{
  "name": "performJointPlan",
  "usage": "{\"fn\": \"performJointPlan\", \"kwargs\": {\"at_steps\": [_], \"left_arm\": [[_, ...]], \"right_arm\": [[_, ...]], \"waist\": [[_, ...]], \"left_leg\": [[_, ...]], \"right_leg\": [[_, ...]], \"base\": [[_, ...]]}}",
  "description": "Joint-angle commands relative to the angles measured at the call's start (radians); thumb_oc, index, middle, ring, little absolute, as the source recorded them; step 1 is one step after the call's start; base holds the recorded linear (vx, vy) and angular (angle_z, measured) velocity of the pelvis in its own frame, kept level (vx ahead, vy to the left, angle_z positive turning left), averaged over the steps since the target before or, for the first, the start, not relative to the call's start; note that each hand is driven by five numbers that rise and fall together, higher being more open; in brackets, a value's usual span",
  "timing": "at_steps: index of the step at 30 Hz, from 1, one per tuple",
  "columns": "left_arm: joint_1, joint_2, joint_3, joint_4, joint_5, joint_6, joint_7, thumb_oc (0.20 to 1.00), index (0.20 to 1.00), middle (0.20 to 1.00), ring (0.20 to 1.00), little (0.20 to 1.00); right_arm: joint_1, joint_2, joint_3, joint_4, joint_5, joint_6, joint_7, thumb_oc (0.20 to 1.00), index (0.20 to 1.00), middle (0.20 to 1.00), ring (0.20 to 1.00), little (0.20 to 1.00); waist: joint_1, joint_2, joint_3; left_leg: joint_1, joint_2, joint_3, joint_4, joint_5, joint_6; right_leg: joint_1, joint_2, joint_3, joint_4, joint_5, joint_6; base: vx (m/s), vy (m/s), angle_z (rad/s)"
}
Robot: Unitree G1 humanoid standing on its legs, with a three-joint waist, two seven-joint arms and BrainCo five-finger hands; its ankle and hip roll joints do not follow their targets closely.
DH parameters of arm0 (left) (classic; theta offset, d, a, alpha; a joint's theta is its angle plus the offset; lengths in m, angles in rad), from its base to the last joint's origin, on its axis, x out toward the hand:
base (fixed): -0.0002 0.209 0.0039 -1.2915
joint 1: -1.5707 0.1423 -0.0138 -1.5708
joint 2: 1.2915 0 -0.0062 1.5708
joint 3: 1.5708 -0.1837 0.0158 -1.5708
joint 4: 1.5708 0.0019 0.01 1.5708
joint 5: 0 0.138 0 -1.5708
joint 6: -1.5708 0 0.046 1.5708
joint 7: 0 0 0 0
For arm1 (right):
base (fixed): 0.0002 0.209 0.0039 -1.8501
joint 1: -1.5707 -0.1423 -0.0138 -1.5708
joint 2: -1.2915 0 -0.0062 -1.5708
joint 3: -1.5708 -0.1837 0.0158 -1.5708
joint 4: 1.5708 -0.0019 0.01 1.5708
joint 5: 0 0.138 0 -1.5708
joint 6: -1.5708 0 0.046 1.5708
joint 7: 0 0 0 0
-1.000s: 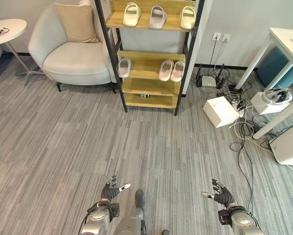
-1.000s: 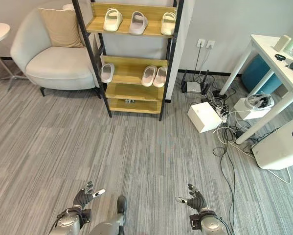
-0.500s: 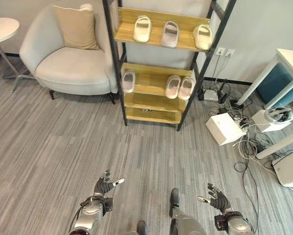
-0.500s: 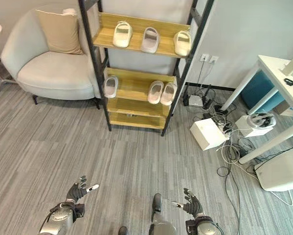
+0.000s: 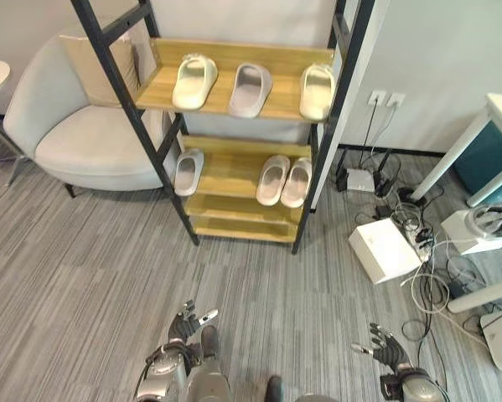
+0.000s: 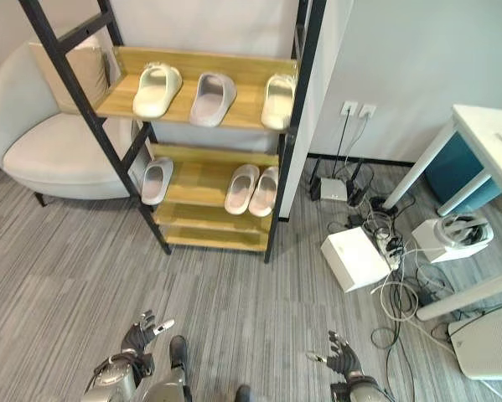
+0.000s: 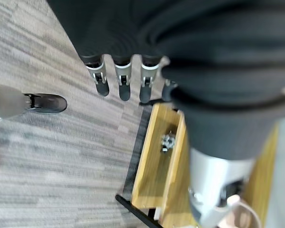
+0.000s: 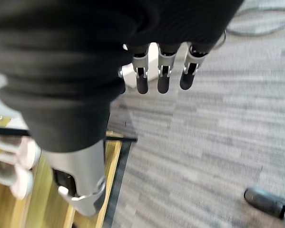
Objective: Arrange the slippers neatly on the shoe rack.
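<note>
- Slippers sit on two levels of the shoe rack [image 5: 163, 88], a ladder-like unit of wooden shelves in a black metal frame standing against the wall.
- On the top shelf lie three, spaced apart in a row: a cream slipper [image 5: 194, 80] at the left, a grey slipper [image 5: 249, 88] in the middle and a pale cream slipper [image 5: 318, 90] at the right end, touching or just beside the frame's post.
- On the middle shelf a single light grey slipper [image 5: 188, 171] lies at the left end, well apart from a pinkish pair [image 5: 285, 180] set side by side and touching toward the right.
- The lowest shelf [image 5: 242, 229] carries a small dark object I cannot identify.
- Left hand [image 5: 186, 324] hangs low over the grey striped carpet [image 5: 83, 260], well short of the rack, fingers straight and spread, holding nothing; its wrist view shows the dark tips in a loose row with the rack's bottom corner past them.
- Right hand [image 5: 385, 346] is likewise low on the right, fingers apart and empty.
- A light armchair [image 5: 75, 138] with a beige cushion [image 5: 100, 71] stands just left of the rack, partly behind its frame.
- Right of the rack: wall sockets [image 5: 385, 100], a white box [image 5: 381, 249] on the floor, a tangle of cables [image 5: 422, 251] and a white table's leg [image 5: 456, 155].
</note>
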Motion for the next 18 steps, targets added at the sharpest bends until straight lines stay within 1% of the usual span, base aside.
{"fn": "performJointPlan", "kwargs": {"at_steps": [1, 2, 3, 5, 8, 9, 10, 11, 12, 14, 15, 16, 17, 18], "left_arm": [[-0.033, 0.01, -0.014, -0.052, -0.027, -0.041, -0.002, 1.0, 1.0, 1.0, 1.0, 1.0], [-0.029, 0.02, -0.016, -0.06, -0.026, -0.042, -0.003, 1.0, 1.0, 1.0, 1.0, 1.0], [-0.029, 0.02, -0.016, -0.061, -0.026, -0.042, -0.003, 1.0, 1.0, 1.0, 1.0, 1.0], [-0.031, 0.029, -0.017, -0.069, -0.025, -0.041, -0.004, 1.0, 1.0, 1.0, 1.0, 1.0], [-0.039, 0.044, -0.019, -0.075, -0.016, -0.038, -0.007, 1.0, 1.0, 1.0, 1.0, 1.0], [-0.038, 0.049, -0.017, -0.084, -0.012, -0.037, -0.005, 1.0, 1.0, 1.0, 1.0, 1.0], [-0.04, 0.054, -0.014, -0.088, -0.008, -0.036, -0.006, 1.0, 1.0, 1.0, 1.0, 1.0], [-0.042, 0.057, -0.011, -0.086, -0.008, -0.036, -0.007, 1.0, 1.0, 1.0, 1.0, 1.0], [-0.052, 0.06, -0.007, -0.073, -0.011, -0.038, -0.005, 1.0, 1.0, 1.0, 1.0, 1.0], [-0.058, 0.058, -0.006, -0.067, -0.012, -0.038, -0.002, 1.0, 1.0, 1.0, 1.0, 1.0], [-0.066, 0.057, 0.0, -0.06, -0.013, -0.039, 0.002, 1.0, 1.0, 1.0, 1.0, 1.0], [-0.069, 0.057, 0.003, -0.059, -0.012, -0.042, 0.012, 1.0, 1.0, 1.0, 1.0, 1.0], [-0.071, 0.055, -0.002, -0.058, -0.005, -0.035, 0.007, 1.0, 1.0, 1.0, 1.0, 1.0], [-0.068, 0.054, -0.005, -0.053, -0.003, -0.037, 0.0, 1.0, 1.0, 1.0, 1.0, 1.0]], "right_arm": [[-0.004, -0.01, -0.029, -0.091, -0.013, -0.019, 0.007, 1.0, 1.0, 1.0, 1.0, 1.0], [-0.015, 0.002, -0.019, -0.09, -0.008, -0.02, 0.008, 1.0, 1.0, 1.0, 1.0, 1.0], [-0.015, 0.002, -0.019, -0.09, -0.008, -0.02, 0.008, 1.0, 1.0, 1.0, 1.0, 1.0], [-0.018, 0.008, -0.015, -0.099, -0.006, -0.02, 0.013, 1.0, 1.0, 1.0, 1.0, 1.0], [-0.03, 0.018, -0.009, -0.089, 0.002, -0.021, 0.017, 1.0, 1.0, 1.0, 1.0, 1.0], [-0.023, 0.024, -0.008, -0.09, 0.004, -0.021, 0.022, 1.0, 1.0, 1.0, 1.0, 1.0], [-0.016, 0.026, -0.007, -0.096, 0.003, -0.02, 0.025, 1.0, 1.0, 1.0, 1.0, 1.0], [-0.011, 0.027, -0.012, -0.096, 0.011, -0.021, 0.027, 1.0, 1.0, 1.0, 1.0, 1.0], [-0.005, 0.025, -0.017, -0.102, 0.017, -0.023, 0.025, 1.0, 1.0, 1.0, 1.0, 1.0], [-0.003, 0.024, -0.017, -0.105, 0.017, -0.023, 0.023, 1.0, 1.0, 1.0, 1.0, 1.0], [-0.003, 0.023, -0.018, -0.106, 0.017, -0.025, 0.02, 1.0, 1.0, 1.0, 1.0, 1.0], [0.005, 0.016, -0.018, -0.118, 0.006, -0.023, 0.019, 1.0, 1.0, 1.0, 1.0, 1.0], [0.013, 0.012, -0.02, -0.134, 0.005, -0.022, 0.021, 1.0, 1.0, 1.0, 1.0, 1.0], [0.012, 0.01, -0.019, -0.124, 0.013, -0.025, 0.022, 1.0, 1.0, 1.0, 1.0, 1.0]], "waist": [[0.017, 0.009, -0.01], [0.023, -0.004, -0.005], [0.024, -0.005, -0.005], [0.025, -0.014, 0.004], [0.025, -0.016, 0.016], [0.021, -0.012, 0.021], [0.017, -0.009, 0.022], [0.008, 0.003, 0.026], [-0.01, 0.012, 0.036], [-0.021, 0.014, 0.045], [-0.03, 0.015, 0.048], [-0.039, 0.014, 0.052], [-0.042, 0.013, 0.049], [-0.045, 0.008, 0.048]], "left_leg": [[0.075, -0.029, -0.008, 0.039, -0.007, 0.015], [0.085, -0.048, 0.0, 0.045, -0.028, 0.031], [0.085, -0.048, 0.001, 0.045, -0.028, 0.032], [0.095, -0.067, 0.001, 0.055, -0.052, 0.048], [0.116, -0.083, 0.007, 0.057, -0.079, 0.069], [0.135, -0.088, 0.005, 0.05, -0.091, 0.076], [0.148, -0.089, 0.003, 0.041, -0.095, 0.077], [0.173, -0.085, 0.0, 0.023, -0.094, 0.07], [0.203, -0.078, -0.005, 0.005, -0.095, 0.058], [0.22, -0.076, -0.013, 0.004, -0.101, 0.054], [0.237, -0.074, -0.018, 0.002, -0.107, 0.049], [0.249, -0.073, -0.024, 0.006, -0.115, 0.046], [0.244, -0.07, -0.038, 0.038, -0.115, 0.042], [0.24, -0.067, -0.041, 0.072, -0.127, 0.037]], "right_leg": [[-0.008, -0.24, 0.044, 0.088, 0.006, 0.152], [-0.03, -0.256, 0.059, 0.13, 0.04, 0.162], [-0.031, -0.257, 0.06, 0.131, 0.04, 0.162], [-0.051, -0.264, 0.076, 0.183, 0.073, 0.169], [-0.094, -0.271, 0.092, 0.267, 0.116, 0.175], [-0.12, -0.266, 0.096, 0.317, 0.136, 0.178], [-0.137, -0.259, 0.101, 0.325, 0.133, 0.178], [-0.182, -0.232, 0.102, 0.299, 0.108, 0.17], [-0.223, -0.204, 0.086, 0.225, 0.078, 0.159], [-0.231, -0.198, 0.078, 0.197, 0.08, 0.158], [-0.253, -0.19, 0.063, 0.156, 0.093, 0.159], [-0.265, -0.183, 0.051, 0.146, 0.099, 0.159], [-0.24, -0.182, 0.048, 0.148, 0.085, 0.159], [-0.223, -0.177, 0.055, 0.144, 0.081, 0.149]], "base": [[0.37, 0.431, -0.31], [0.19, 0.263, -0.25], [0.13, 0.177, -0.36], [0.11, 0.135, -0.11], [0.11, 0.126, 0.22], [0.14, 0.1, 0.19], [0.21, 0.091, 0.05], [0.26, 0.001, -0.11], [0.22, -0.02, -0.15], [0.15, -0.064, -0.02], [0.18, -0.107, 0.26], [0.18, -0.134, 0.34], [0.14, -0.137, 0.38], [0.15, -0.234, 0.73]]}}
